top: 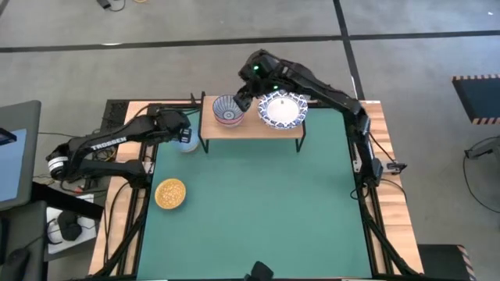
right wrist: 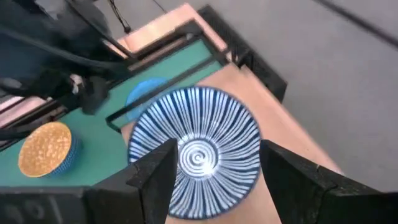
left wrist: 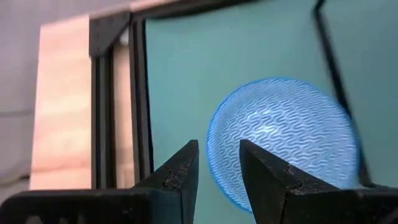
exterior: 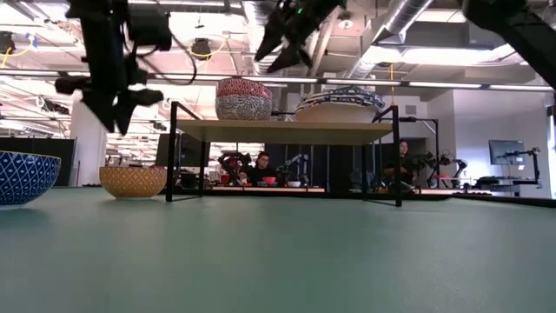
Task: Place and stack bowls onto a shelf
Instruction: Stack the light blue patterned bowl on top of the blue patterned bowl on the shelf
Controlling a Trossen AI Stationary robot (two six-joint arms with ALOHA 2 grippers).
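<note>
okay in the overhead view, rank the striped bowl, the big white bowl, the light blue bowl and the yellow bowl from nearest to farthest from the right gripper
From the right gripper, in the high view:
1. Striped bowl, on the shelf's left end, right beside the gripper.
2. White bowl, on the shelf's right part.
3. Light blue bowl, on the mat left of the shelf, under the left gripper.
4. Yellow bowl, on the mat's left side.

I can read "TROSSEN" in white letters along the left arm (top: 105, 144). I find no other readable text.
</note>
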